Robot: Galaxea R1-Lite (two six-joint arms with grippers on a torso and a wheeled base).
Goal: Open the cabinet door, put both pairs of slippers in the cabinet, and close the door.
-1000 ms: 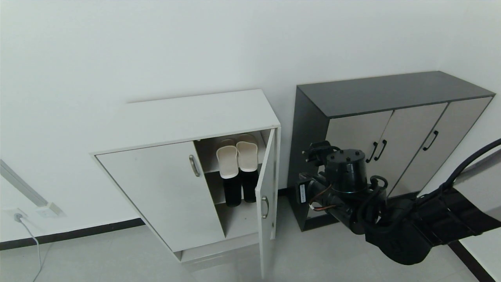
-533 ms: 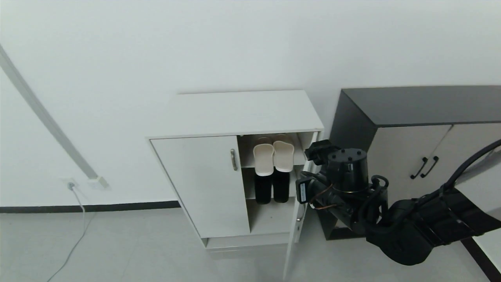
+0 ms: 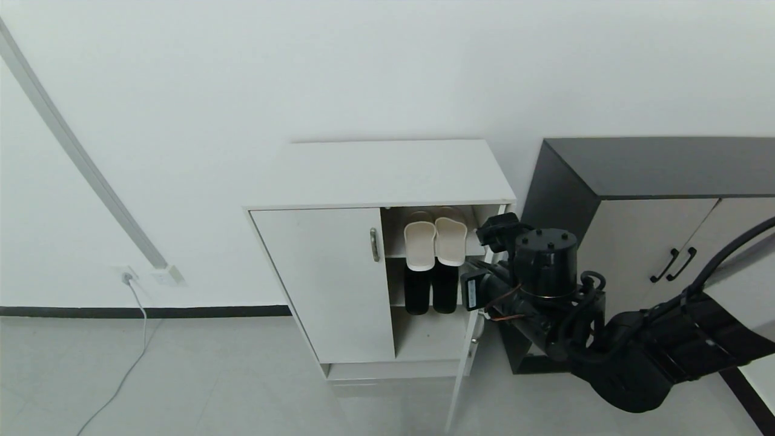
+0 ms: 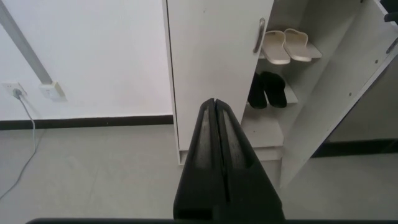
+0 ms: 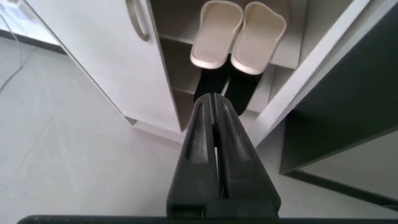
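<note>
the white cabinet (image 3: 387, 175) stands in the middle of the head view. its left door (image 3: 327, 278) is shut. its right door (image 3: 461, 375) is swung wide open, pointing toward the bottom of the frame. inside, the cream slippers (image 3: 436, 242) lie on the upper shelf (image 3: 395, 249), their ends poking out a bit past its edge. the black slippers (image 3: 431, 290) sit just below them. both pairs are in, so i think the only job left is closing the door.

the right gripper (image 5: 215, 102) has its two fingers pressed together with nothing between them. in the head view it is right of the middle, just beside the top of the open door. i cannot tell which side of the door it is on. the left gripper (image 4: 214, 106) is pressed together too and holds nothing, well back from the cabinet.

next, the right gripper likely needs to get onto the door's outer face and push it left until it meets the shut door. the poking-out cream slippers might get in the way, so a slow push looks best.
</note>
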